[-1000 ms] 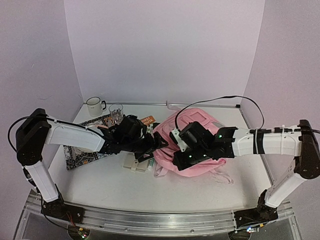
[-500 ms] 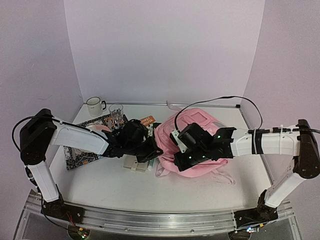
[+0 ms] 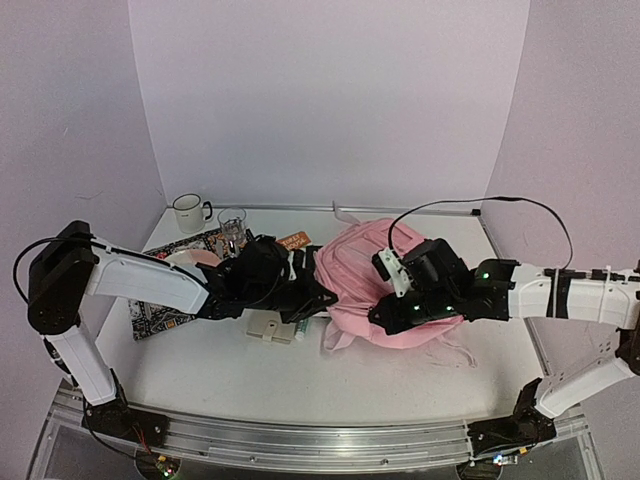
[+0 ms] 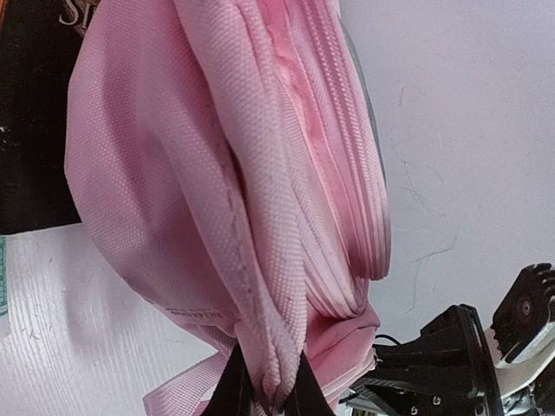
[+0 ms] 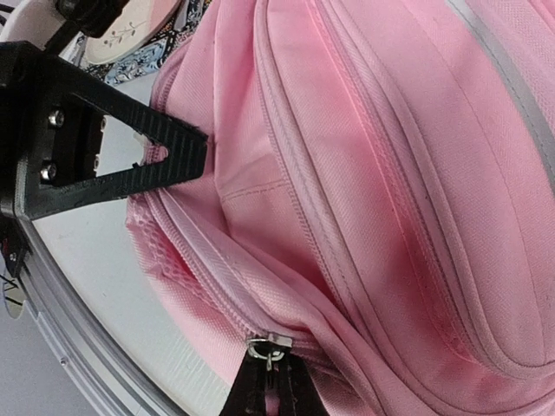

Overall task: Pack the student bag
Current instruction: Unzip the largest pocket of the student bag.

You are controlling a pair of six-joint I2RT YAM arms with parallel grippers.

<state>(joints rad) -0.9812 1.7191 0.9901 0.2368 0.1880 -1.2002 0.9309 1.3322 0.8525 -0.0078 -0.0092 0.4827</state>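
Top external view, left to right: a mug (image 3: 187, 212) and a glass (image 3: 232, 222) stand at the back, and I cannot tell what they hold. My left pincer (image 4: 267, 392) is closed on a fold of the bag (image 4: 217, 173) at its edge. I judge this anchors the cloth so the zip has something to pull against. The bag lies flat mid-table, between my two arms. My right pincer (image 5: 270, 386) is clamped on the zip pull (image 5: 267, 345), placed to run it along the track. The zips that show look shut, so nothing inside the bag can be seen. Packing has not begun, I reckon.
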